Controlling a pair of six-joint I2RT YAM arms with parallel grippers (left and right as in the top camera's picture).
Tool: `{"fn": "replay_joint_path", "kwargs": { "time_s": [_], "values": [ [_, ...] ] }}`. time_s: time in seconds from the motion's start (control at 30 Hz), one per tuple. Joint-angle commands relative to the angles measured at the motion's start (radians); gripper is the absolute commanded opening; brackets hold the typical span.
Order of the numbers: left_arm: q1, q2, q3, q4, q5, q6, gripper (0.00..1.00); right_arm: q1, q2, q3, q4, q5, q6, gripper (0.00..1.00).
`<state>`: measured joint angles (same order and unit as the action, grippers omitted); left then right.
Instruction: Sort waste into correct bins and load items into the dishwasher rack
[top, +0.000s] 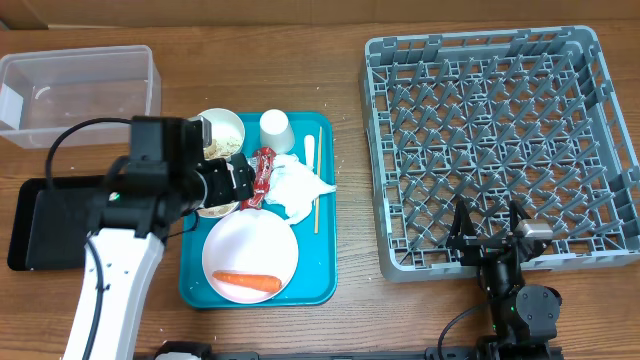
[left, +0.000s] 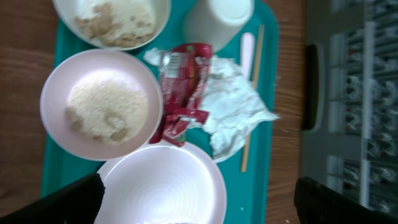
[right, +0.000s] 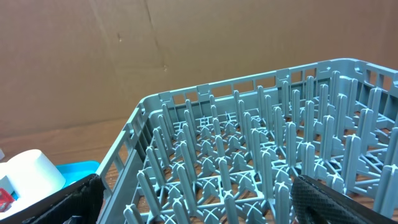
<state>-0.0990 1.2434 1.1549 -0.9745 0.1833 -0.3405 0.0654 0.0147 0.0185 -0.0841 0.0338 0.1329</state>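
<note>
On the teal tray (top: 325, 290) lie a bowl of food scraps (top: 222, 128), a bowl of rice (left: 99, 104), a cup (top: 276, 130), a red wrapper (top: 264, 172), a crumpled napkin (top: 300, 187), a spoon (top: 309, 152), a wooden stick (top: 318, 185) and a plate (top: 250, 250) carrying a carrot (top: 246, 282). My left gripper (top: 243, 183) hovers open over the rice bowl and wrapper, holding nothing. My right gripper (top: 488, 228) stands open and empty at the front edge of the grey dishwasher rack (top: 500, 150).
A clear plastic tub (top: 80, 92) stands at the back left. A black tray (top: 50, 222) lies left of the teal tray, partly under my left arm. Bare wooden table runs between the teal tray and the rack.
</note>
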Motion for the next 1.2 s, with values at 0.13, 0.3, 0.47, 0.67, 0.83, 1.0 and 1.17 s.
{"fn": "replay_joint_path", "kwargs": {
  "time_s": [0.13, 0.3, 0.47, 0.67, 0.83, 1.0, 1.17],
  "values": [
    [-0.094, 0.087, 0.028, 0.063, -0.183, -0.086, 1.0, 0.0, -0.012, -0.011, 0.003, 0.01, -0.004, 1.0],
    [-0.082, 0.187, 0.027, 0.119, -0.209, -0.112, 1.0, 0.0, -0.012, -0.011, 0.003, 0.01, -0.003, 1.0],
    [-0.08, 0.322, 0.027, 0.154, -0.196, -0.139, 1.0, 0.0, -0.012, -0.011, 0.003, 0.01, -0.003, 1.0],
    [-0.071, 0.435, 0.028, 0.194, -0.18, -0.139, 1.0, 0.0, -0.012, -0.011, 0.003, 0.01, -0.004, 1.0],
    [-0.034, 0.462, 0.028, 0.241, -0.192, -0.14, 0.8, 0.0, -0.012, -0.011, 0.003, 0.01, -0.004, 1.0],
    [0.008, 0.47, 0.027, 0.247, -0.19, -0.147, 0.55, 0.0, -0.012, -0.011, 0.003, 0.01, -0.004, 1.0],
    [0.01, 0.498, 0.026, 0.246, -0.14, -0.146, 0.55, 0.001, -0.012, -0.011, 0.003, 0.01, -0.004, 1.0]
  ]
}}
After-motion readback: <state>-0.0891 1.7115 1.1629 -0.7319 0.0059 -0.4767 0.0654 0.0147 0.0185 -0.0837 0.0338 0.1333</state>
